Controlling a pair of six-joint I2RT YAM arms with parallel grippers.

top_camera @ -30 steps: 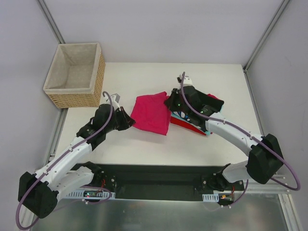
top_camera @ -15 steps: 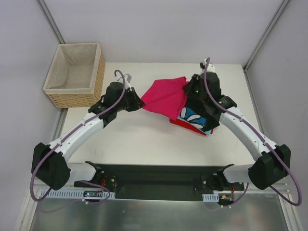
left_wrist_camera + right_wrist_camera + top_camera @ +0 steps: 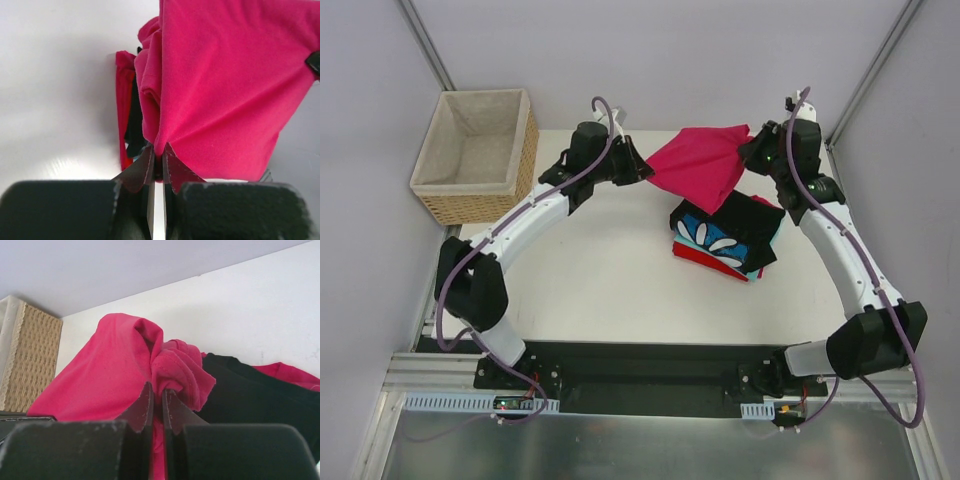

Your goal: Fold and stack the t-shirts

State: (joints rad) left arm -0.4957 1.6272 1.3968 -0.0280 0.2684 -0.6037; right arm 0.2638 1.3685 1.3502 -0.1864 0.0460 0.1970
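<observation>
Now the pink t-shirt (image 3: 698,165) hangs higher in the frame than before, at top middle, just above the folded t-shirts (image 3: 725,238). My left end effector (image 3: 640,172) and right end effector (image 3: 750,151) each pinch it tight.

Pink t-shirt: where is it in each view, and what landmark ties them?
Top external: pink t-shirt far centre, hung between left gripper and right gripper.
Left wrist: pink t-shirt fills upper right, pinched bottom centre.
Right wrist: pink t-shirt centre left, bunched.
Shared landmark: black shirt in the folded stack.
</observation>
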